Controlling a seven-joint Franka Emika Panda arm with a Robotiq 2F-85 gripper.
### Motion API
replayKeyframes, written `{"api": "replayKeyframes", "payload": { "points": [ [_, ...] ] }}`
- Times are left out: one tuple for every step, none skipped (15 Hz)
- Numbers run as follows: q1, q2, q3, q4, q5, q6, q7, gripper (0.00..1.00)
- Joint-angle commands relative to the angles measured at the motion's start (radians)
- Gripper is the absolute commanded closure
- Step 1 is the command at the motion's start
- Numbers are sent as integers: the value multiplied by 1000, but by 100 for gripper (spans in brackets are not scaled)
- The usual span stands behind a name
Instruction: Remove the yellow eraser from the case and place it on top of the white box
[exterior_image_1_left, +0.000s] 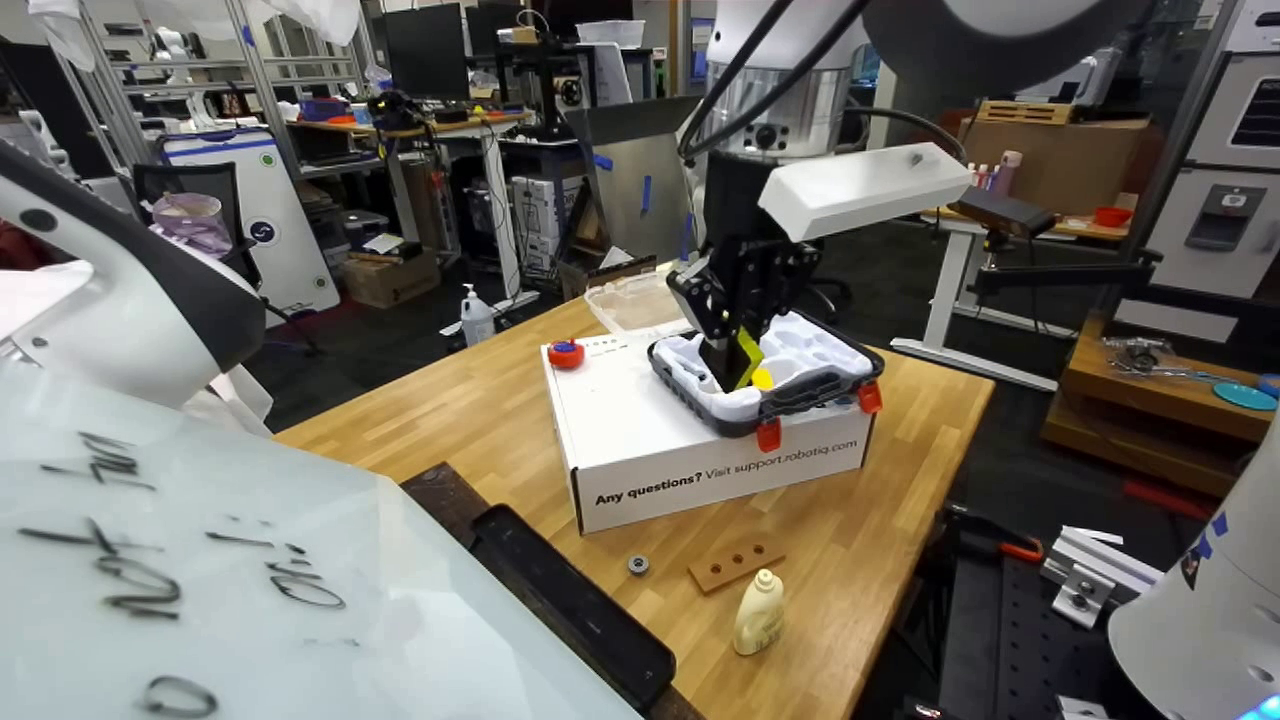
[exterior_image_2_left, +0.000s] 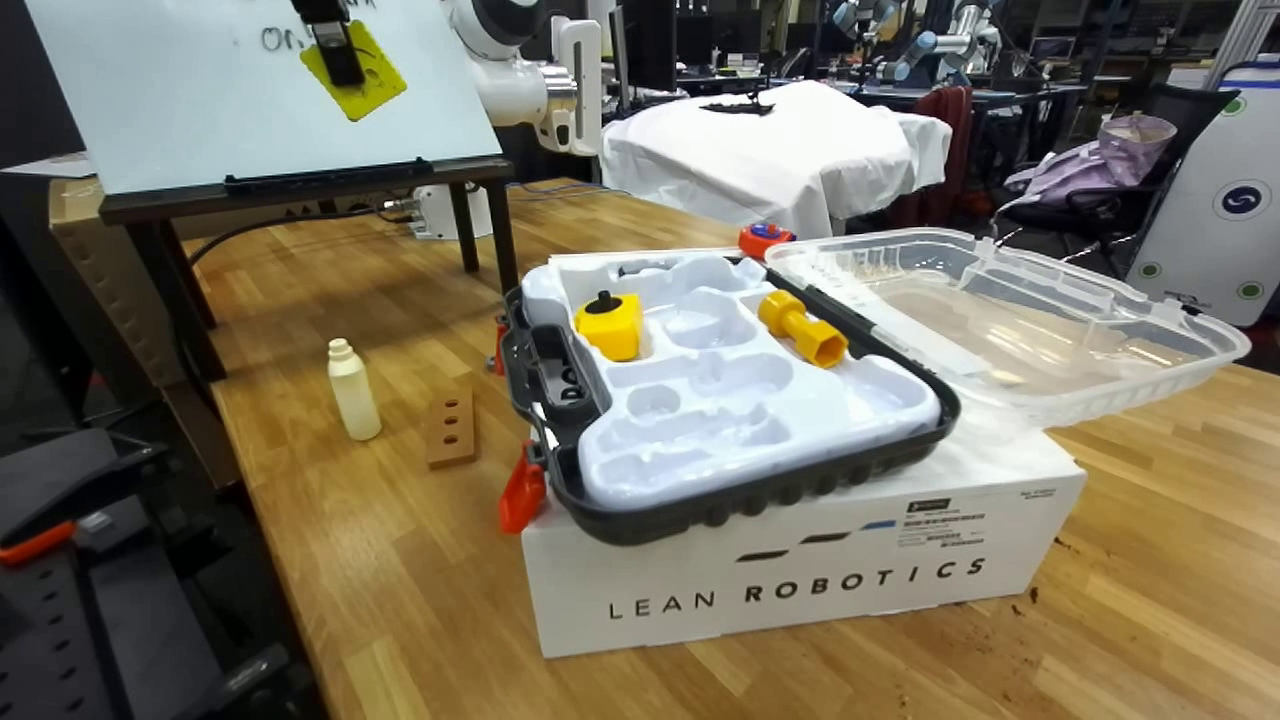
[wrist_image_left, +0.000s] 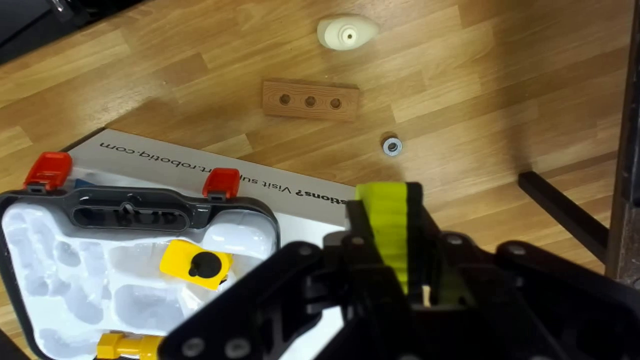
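My gripper (exterior_image_1_left: 728, 362) is shut on the yellow eraser (wrist_image_left: 387, 225), a yellow-green block with a black layer. In the wrist view the gripper (wrist_image_left: 386, 207) is beside the case, with the white box's printed side behind the eraser. In an exterior view the eraser (exterior_image_2_left: 378, 80) hangs in the air, before the whiteboard from there, partly hidden by a finger of the gripper (exterior_image_2_left: 340, 55). The open case (exterior_image_2_left: 700, 465) has a dark rim and a white moulded insert; it also shows in the wrist view (wrist_image_left: 125, 192). It stands on the white box (exterior_image_1_left: 620, 420).
The case holds a yellow block with a black knob (exterior_image_2_left: 612, 328) and a yellow bolt-like piece (exterior_image_2_left: 800, 328). Its clear lid (exterior_image_2_left: 1000, 290) lies open. A red tape measure (exterior_image_1_left: 566, 353), cream bottle (exterior_image_1_left: 760, 612), holed wooden block (wrist_image_left: 311, 101), grey ring (wrist_image_left: 392, 146) and whiteboard (exterior_image_2_left: 200, 110) stand around.
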Motion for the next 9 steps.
{"api": "replayKeyframes", "payload": {
  "points": [
    [-26, 70, 14, 47, -33, 1, -56, 94],
    [-34, 103, 15, 69, -57, 0, -66, 94],
    [-42, 133, 17, 89, -87, -1, -71, 94],
    [-54, 167, 20, 115, -130, -1, -69, 94],
    [-61, 209, 17, 148, -167, -1, -69, 94],
    [-64, 241, 14, 173, -201, 2, -67, 94],
    [-66, 282, 12, 206, -239, 0, -61, 94],
    [-63, 320, 8, 235, -270, 2, -59, 94],
    [-56, 355, 2, 263, -294, 0, -58, 94]
  ]
}}
